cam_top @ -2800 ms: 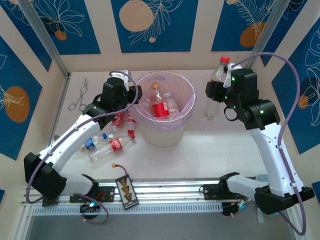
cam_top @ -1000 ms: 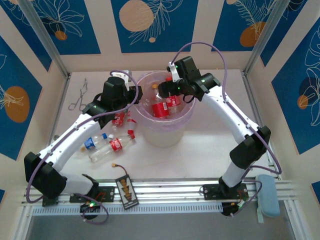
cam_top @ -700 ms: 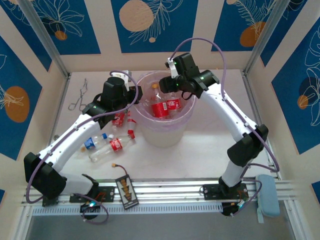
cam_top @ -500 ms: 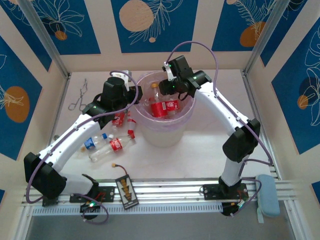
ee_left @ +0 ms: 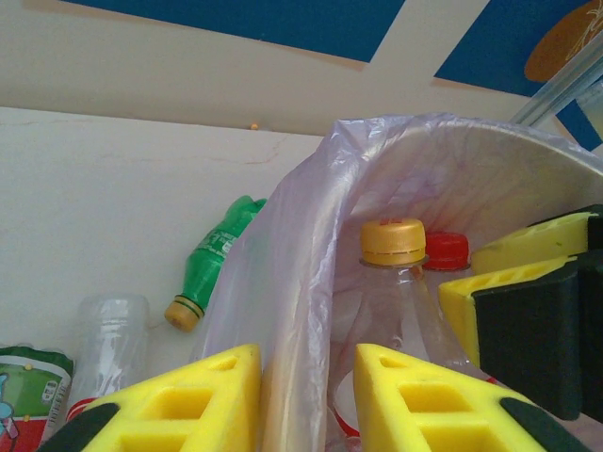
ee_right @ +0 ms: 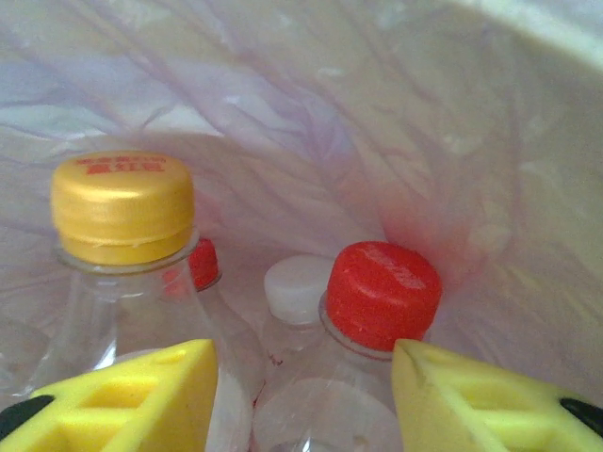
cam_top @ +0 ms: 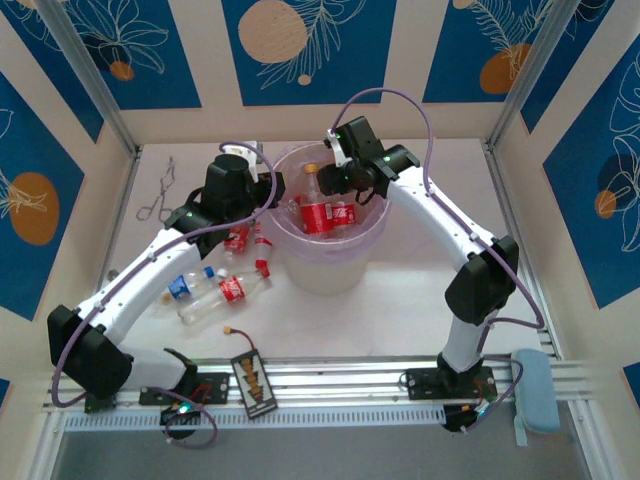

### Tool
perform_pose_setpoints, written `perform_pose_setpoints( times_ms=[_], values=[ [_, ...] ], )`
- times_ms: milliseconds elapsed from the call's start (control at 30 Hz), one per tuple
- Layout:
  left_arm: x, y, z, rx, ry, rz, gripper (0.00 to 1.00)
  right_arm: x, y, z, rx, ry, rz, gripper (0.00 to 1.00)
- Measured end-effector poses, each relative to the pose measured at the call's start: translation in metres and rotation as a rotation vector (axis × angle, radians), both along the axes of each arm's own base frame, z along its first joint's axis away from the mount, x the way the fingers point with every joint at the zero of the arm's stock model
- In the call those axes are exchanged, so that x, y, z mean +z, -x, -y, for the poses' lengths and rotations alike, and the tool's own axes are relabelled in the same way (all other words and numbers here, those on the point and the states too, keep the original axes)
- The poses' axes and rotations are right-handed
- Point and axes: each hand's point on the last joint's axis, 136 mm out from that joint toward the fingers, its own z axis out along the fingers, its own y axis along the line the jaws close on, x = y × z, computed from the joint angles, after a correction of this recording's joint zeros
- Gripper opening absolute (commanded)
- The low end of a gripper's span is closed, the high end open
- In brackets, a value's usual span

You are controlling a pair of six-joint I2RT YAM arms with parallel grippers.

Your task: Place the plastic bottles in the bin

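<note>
- pale table (cam_top: 420, 290) boxed in by cream walls with blue leaf-print panels (cam_top: 300, 50)
- bin (cam_top: 330, 272) stands mid-table, bag-lined, with binned bottles (cam_top: 318, 215) packed inside
- left gripper (ee_left: 306, 363) is clamped on the bin's left rim, bag and wall pinched between its fingers; i read that as steadying the bin
- right gripper (ee_right: 303, 353) hangs inside the bin, jaws parted above a red-capped bottle (ee_right: 382, 292) beside a yellow-capped bottle (ee_right: 122, 207); i judge it grips nothing
- to do this step well i'd lift the right arm straight up, fingers clear of the bag folds so the liner isn't dragged, and leave the left clamp on until it's out
- loose bottles (cam_top: 225, 290) lie left of the bin under the left arm, a blue-labelled bottle (cam_top: 180, 288) among them; a green bottle (ee_left: 219, 247) lies by the bin toward the back wall
- forceps (cam_top: 158, 195) sit far left near the wall, well apart; not mine to move
- a metal rail (cam_top: 330, 375) runs along the near edge
</note>
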Motion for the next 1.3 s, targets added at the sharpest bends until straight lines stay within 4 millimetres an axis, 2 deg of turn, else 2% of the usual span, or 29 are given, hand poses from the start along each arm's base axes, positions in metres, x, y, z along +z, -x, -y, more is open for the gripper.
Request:
perform_pose_setpoints(
  times_ms=[100, 267, 400, 500, 567, 667, 833, 967, 1100, 1300],
  values=[
    [0.000, 0.000, 0.000, 0.000, 0.000, 0.000, 0.32, 0.015, 0.006, 0.003, -0.003, -0.021, 0.016, 0.61],
    [0.000, 0.000, 0.000, 0.000, 0.000, 0.000, 0.32, 0.075, 0.022, 0.014, -0.007, -0.099, 0.117, 0.66],
    [0.000, 0.000, 0.000, 0.000, 0.000, -0.001, 0.32, 0.122, 0.040, 0.039, -0.034, -0.179, 0.196, 0.71],
    [-0.001, 0.000, 0.001, -0.001, -0.001, -0.001, 0.32, 0.137, 0.049, 0.073, -0.097, -0.236, 0.216, 0.72],
    [-0.001, 0.000, 0.001, -0.002, -0.002, -0.003, 0.32, 0.138, 0.052, 0.096, -0.150, -0.255, 0.210, 0.74],
    [-0.001, 0.000, 0.001, -0.002, -0.003, -0.005, 0.32, 0.122, 0.057, 0.122, -0.216, -0.276, 0.162, 0.78],
    [-0.001, -0.001, 0.002, -0.002, -0.003, -0.007, 0.32, 0.071, 0.075, 0.149, -0.298, -0.317, 0.012, 0.81],
    [-0.001, -0.005, 0.007, -0.009, -0.001, -0.009, 0.32, 0.047, 0.092, 0.166, -0.352, -0.376, -0.061, 0.82],
    [0.000, -0.009, 0.016, -0.023, 0.004, -0.005, 0.32, 0.044, 0.104, 0.187, -0.418, -0.467, -0.072, 0.86],
    [0.000, -0.014, 0.038, -0.059, 0.005, -0.007, 0.32, 0.059, 0.111, 0.213, -0.497, -0.552, -0.011, 0.95]
  ],
)
